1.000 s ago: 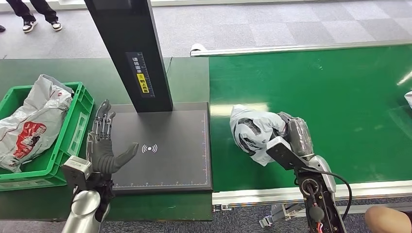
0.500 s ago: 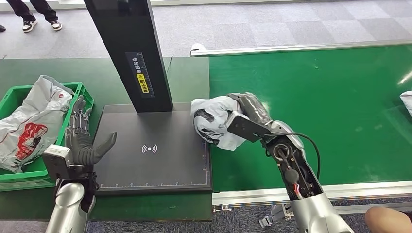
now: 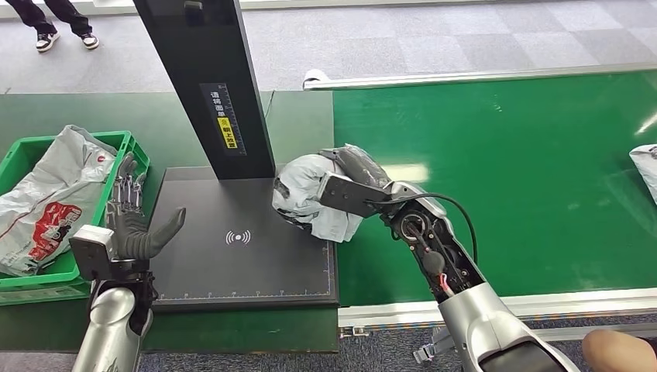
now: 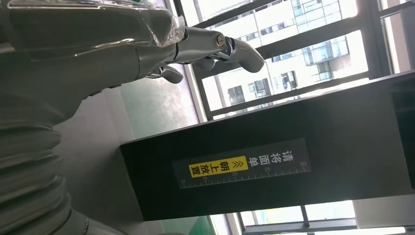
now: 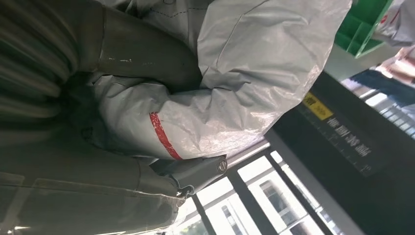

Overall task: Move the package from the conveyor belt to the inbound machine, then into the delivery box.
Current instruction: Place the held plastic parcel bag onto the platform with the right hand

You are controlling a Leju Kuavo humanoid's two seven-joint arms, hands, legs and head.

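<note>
A crumpled grey plastic package (image 3: pixel 304 194) hangs over the right edge of the black inbound machine platform (image 3: pixel 240 260), and my right hand (image 3: pixel 352 180) grips it from the conveyor side. In the right wrist view the package (image 5: pixel 244 73) bulges out between the thumb and the fingers (image 5: pixel 195 174), with a red stripe on it. My left hand (image 3: pixel 135 225) stands upright and open at the platform's left edge, between it and the green delivery box (image 3: pixel 116 209). The left wrist view has the same hand (image 4: pixel 98 54) with its fingers spread and nothing in them.
The machine's black post (image 3: pixel 213 85) with a yellow label rises behind the platform. The green box holds a grey and red bag (image 3: pixel 46 194). Another package (image 3: pixel 644 164) lies at the right edge of the green conveyor belt (image 3: pixel 527 170). A person's feet (image 3: pixel 62 35) are at far left.
My right hand has carried the package leftward off the belt and over the platform's right edge. My left hand has drawn back left from the platform toward the green box.
</note>
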